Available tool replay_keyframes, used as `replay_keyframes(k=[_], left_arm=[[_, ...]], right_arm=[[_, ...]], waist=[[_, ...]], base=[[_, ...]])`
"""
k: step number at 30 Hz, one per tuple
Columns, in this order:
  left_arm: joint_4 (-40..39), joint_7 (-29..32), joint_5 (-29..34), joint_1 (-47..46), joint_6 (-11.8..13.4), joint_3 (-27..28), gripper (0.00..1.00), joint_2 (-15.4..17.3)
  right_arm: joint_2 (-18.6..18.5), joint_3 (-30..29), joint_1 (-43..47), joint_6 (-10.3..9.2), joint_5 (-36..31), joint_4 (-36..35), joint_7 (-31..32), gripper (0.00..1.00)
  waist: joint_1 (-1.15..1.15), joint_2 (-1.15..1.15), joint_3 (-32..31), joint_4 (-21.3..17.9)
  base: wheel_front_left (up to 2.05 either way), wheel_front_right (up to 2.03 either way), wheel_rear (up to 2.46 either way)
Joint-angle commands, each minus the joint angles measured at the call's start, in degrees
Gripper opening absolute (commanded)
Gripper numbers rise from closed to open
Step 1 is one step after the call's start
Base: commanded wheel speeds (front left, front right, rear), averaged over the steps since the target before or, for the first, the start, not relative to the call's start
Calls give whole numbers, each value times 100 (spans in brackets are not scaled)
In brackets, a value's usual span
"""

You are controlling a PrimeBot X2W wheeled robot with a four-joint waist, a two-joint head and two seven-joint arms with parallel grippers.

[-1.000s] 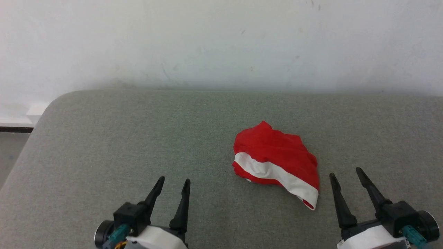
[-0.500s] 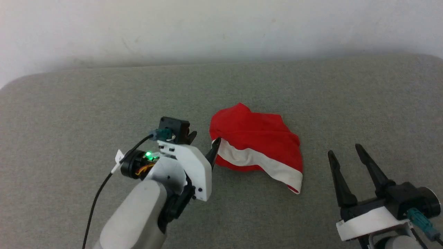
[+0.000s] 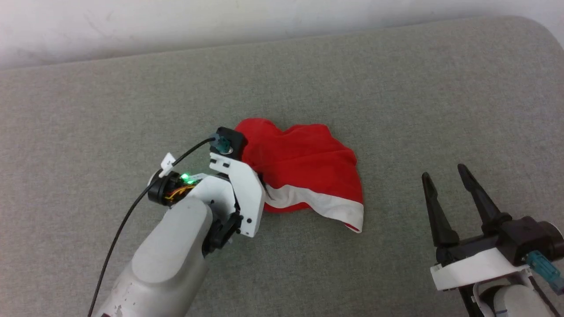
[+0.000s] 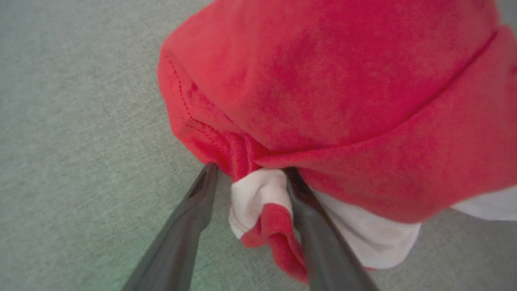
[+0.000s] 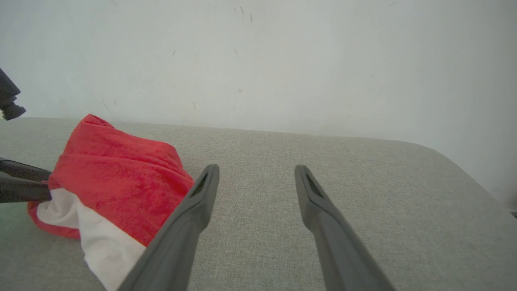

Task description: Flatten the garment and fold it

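Note:
The garment (image 3: 304, 171), red shorts with a broad white band, lies crumpled in a mound on the grey padded table (image 3: 132, 88). My left gripper (image 3: 262, 182) is at its left edge, its tips hidden under the white wrist housing. In the left wrist view the left gripper (image 4: 250, 169) stands open and straddles a bunched fold of the garment (image 4: 343, 101), white and red cloth between its fingers. My right gripper (image 3: 443, 172) stands open to the right of the garment, apart from it and holding nothing. From the right wrist, the right gripper (image 5: 257, 167) points past the garment (image 5: 117, 178).
A pale wall (image 3: 176, 22) runs along the table's far edge. The table's rounded far right corner (image 3: 537, 26) is in view. A black cable (image 3: 119, 233) trails from the left wrist.
My left arm has reached forward and right to the garment's left edge, so a fold now sits between its fingers. The head camera has tilted down. The right gripper stays open.

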Motion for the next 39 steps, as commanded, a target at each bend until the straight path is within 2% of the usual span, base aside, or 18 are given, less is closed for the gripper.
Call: replay_keyframes(k=[1,4,7,14,18,23,28,30,32,34,36,37,38,39], left_arm=[[144,64,-56,-18,-62,-50,0,-35],[181,-115,-127,39,-65,-10,0,-85],[70,-563,-216,157,34,189,0,-90],[-783,-1552,-124,402,478,783,0,353],[-1367,-1446,-210,625,653,1039,0,626],[-1610,-1233,-324,1360,985,1314,0,947],[-1694,-1255,-554,2210,1054,1338,0,937],[-1702,-1431,-517,2394,1074,1286,100,883],[-1771,-1753,-565,2467,988,1260,100,737],[-1858,-2348,-502,2469,919,1298,100,620],[-1871,-3008,-335,2467,758,1245,100,589],[-1844,-3331,-248,2486,755,1254,100,565],[-1844,-3331,-248,2486,755,1254,100,565],[-1835,-3650,-131,2501,724,1222,100,560]], right_arm=[[10,-22,-112,-12,25,-16,-27,100],[7,-33,-117,-12,19,-19,-27,100],[3,-35,-85,-12,-3,-7,-27,100],[-2,-58,40,-12,-42,21,-27,100],[31,-41,108,-12,-72,48,-27,100],[78,-11,120,-12,-85,46,-27,100],[67,-59,154,-12,-65,44,-27,100],[40,-56,170,-12,-63,51,-27,100],[20,-34,168,-12,-23,76,-27,100],[-12,48,146,-12,58,116,-26,100],[-77,142,82,-12,147,169,26,100],[-118,205,36,-12,191,192,98,100],[-118,205,36,-12,191,192,98,100],[-157,272,-25,-12,241,216,207,100]], waist=[[-1,0,65,-13],[-1,0,-3,111],[-1,0,-136,249],[-1,0,-533,590],[-1,0,-725,680],[-1,0,-782,668],[-1,0,-781,743],[-1,0,-782,842],[-1,0,-803,946],[-1,0,-829,1057],[-1,0,-883,1173],[-1,0,-906,1239],[-1,0,-906,1239],[-1,0,-928,1306]], base=[[0,0,0],[0,0,0],[0,0,0],[0,0,0],[0,0,0],[0,0,0],[0,0,0],[0,0,0],[0,0,0],[0,0,0],[0,0,0],[0,0,0],[0,0,0],[0,0,0]])
